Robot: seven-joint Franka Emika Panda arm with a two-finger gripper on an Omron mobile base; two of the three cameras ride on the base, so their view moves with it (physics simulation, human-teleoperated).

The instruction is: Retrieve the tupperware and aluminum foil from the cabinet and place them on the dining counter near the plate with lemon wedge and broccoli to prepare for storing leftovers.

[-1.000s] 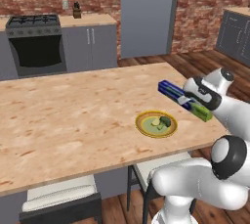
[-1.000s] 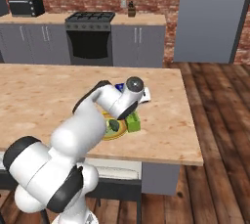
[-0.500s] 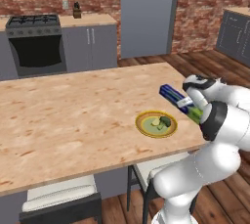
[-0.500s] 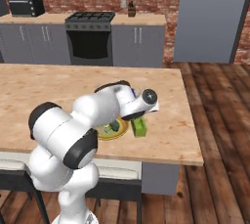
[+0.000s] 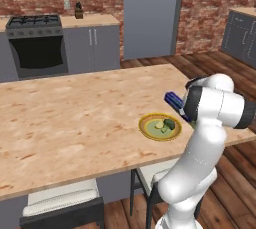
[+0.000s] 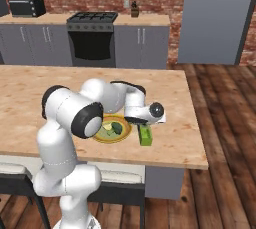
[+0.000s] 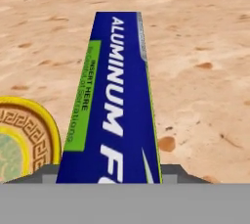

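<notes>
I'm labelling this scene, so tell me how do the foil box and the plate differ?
The foil box is long, narrow and blue with white lettering; the plate is round, yellow-rimmed. The plate holds food; the foil box carries nothing. Both lie flat, side by side, on the wood counter.

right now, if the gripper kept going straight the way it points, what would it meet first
Most likely the wooden counter directly ahead of the gripper; the foil box is already held between its fingertips. The yellow-rimmed plate sits off to one side, out of that line. How close the counter is I cannot tell.
</notes>
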